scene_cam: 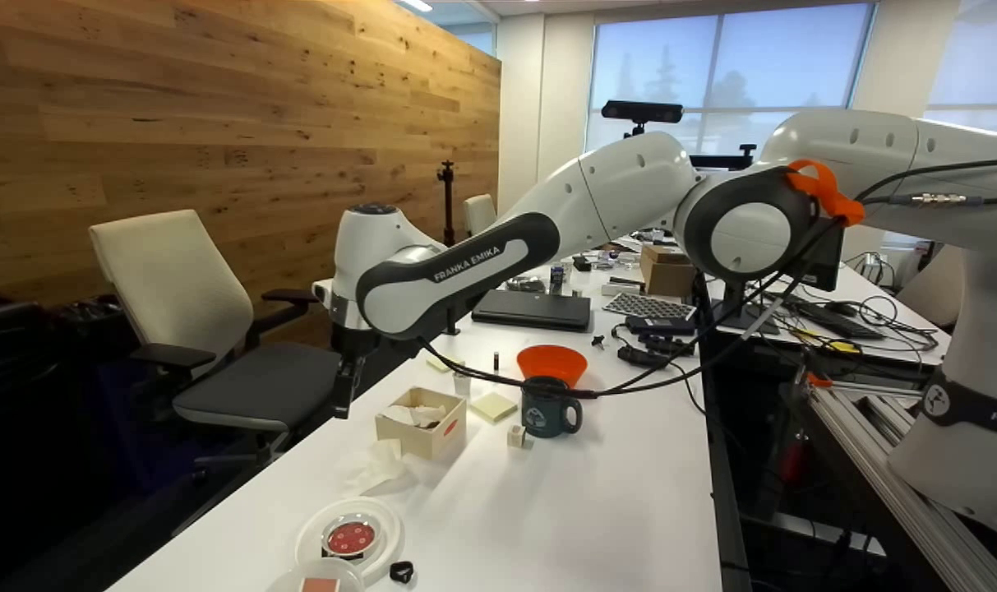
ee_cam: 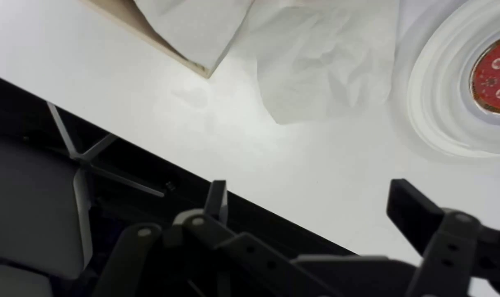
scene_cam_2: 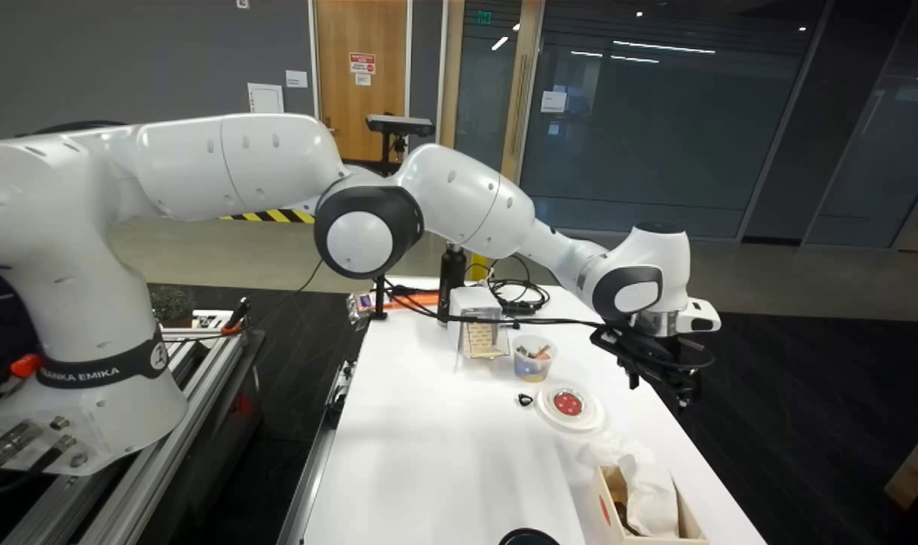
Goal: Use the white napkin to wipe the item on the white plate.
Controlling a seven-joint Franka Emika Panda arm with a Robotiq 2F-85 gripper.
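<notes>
The crumpled white napkin lies on the table between the cream box and the white plate; it also shows in an exterior view and the wrist view. The white plate holds the round red item, which sits in a clear ring or dish. Plate and item are cut by the right border of the wrist view; the item also shows in an exterior view. My gripper is open and empty, above the table's edge, apart from the napkin and plate.
The cream box holds more white paper. A dark mug, orange bowl and small cube stand beyond it. A small black object and a clear tub are near the plate. A chair stands beside the table.
</notes>
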